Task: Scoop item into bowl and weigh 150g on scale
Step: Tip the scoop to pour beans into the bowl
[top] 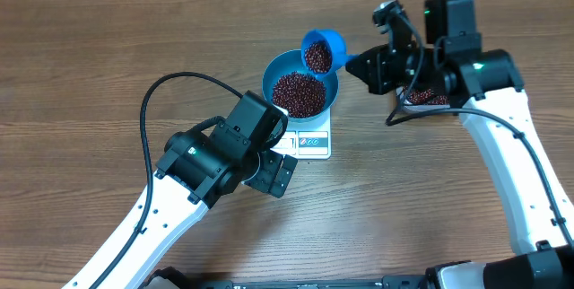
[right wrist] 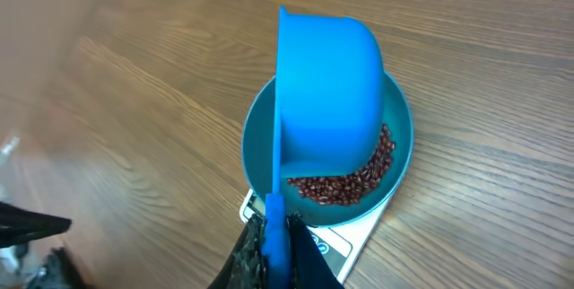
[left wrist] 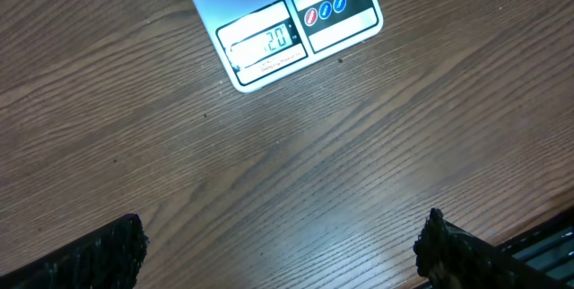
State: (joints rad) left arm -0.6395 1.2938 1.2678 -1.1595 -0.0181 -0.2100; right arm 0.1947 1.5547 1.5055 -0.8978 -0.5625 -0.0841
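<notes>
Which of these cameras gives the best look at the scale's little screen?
The left wrist view: the scale sits near the top, its screen and buttons facing the camera. Overhead, the screen is tiny, just in front of the bowl. The right wrist view shows only a corner under the bowl.

The overhead view looks straight down on the brown wooden table (top: 90,38). The left wrist view faces down, close, the flat white rectangular scale (left wrist: 296,29) at upper centre. The right wrist view peers steeply down behind a bright blue plastic scoop (right wrist: 327,91); all share the scale.
</notes>
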